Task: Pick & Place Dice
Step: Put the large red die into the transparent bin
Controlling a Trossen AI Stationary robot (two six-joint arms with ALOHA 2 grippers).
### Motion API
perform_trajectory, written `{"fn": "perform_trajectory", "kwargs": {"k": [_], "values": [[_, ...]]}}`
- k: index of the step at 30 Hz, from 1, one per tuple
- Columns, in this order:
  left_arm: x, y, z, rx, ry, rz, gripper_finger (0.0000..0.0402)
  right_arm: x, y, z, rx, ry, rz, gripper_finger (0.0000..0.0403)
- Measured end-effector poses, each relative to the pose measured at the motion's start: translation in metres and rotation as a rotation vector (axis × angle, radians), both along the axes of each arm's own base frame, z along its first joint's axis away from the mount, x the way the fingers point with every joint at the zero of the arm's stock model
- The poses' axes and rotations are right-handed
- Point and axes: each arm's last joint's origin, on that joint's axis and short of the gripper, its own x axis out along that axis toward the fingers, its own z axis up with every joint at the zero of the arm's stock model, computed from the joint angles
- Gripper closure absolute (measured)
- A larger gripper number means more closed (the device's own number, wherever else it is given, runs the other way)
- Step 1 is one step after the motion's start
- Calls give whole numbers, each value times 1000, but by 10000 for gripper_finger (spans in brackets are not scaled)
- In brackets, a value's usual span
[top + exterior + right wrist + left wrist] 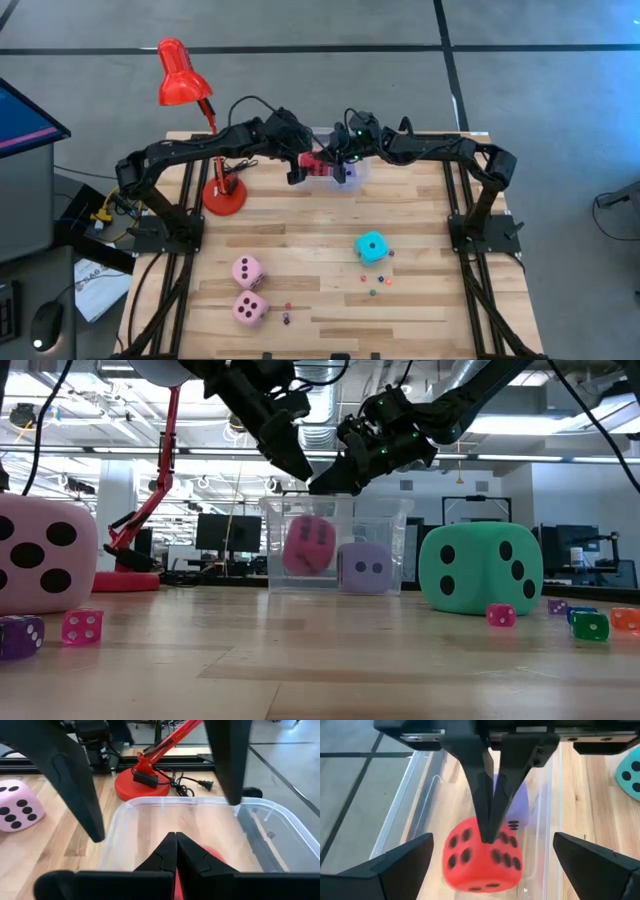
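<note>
A clear plastic bin (352,180) stands at the table's far middle. Inside it, a red die (480,862) is in mid-air, dropping in beside a lavender die (365,567) that rests on its floor. My left gripper (492,836) hangs wide open above the bin's left part, over the red die. My right gripper (175,855) is shut and points down at the red die from just above the bin's rim, its tips (322,484) clear of it. A cyan die (372,247) and two pink dice (247,270) (250,308) lie on the table nearer the front.
A red desk lamp stands on its base (224,196) left of the bin, with its cord behind. Small coloured dice (376,286) are scattered near the cyan die and by the pink ones (286,316). Bare wood lies between the bin and the big dice.
</note>
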Motion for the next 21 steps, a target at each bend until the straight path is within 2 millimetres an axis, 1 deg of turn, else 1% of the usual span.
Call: {"fn": "perform_trajectory", "kwargs": {"k": [4,7,15,21], "values": [[0,-1,-1,-11,0,10,2,0,0,1,0,0,1,403],[-2,0,-7,-30,9,27,2,-4,1,8,-3,-6,-1,403],[-3,-1,-15,-45,26,34,2,-31,3,40,-9,21,-24,403],[-3,-1,-15,-41,19,33,2,-47,1,46,15,93,-50,403]]}}
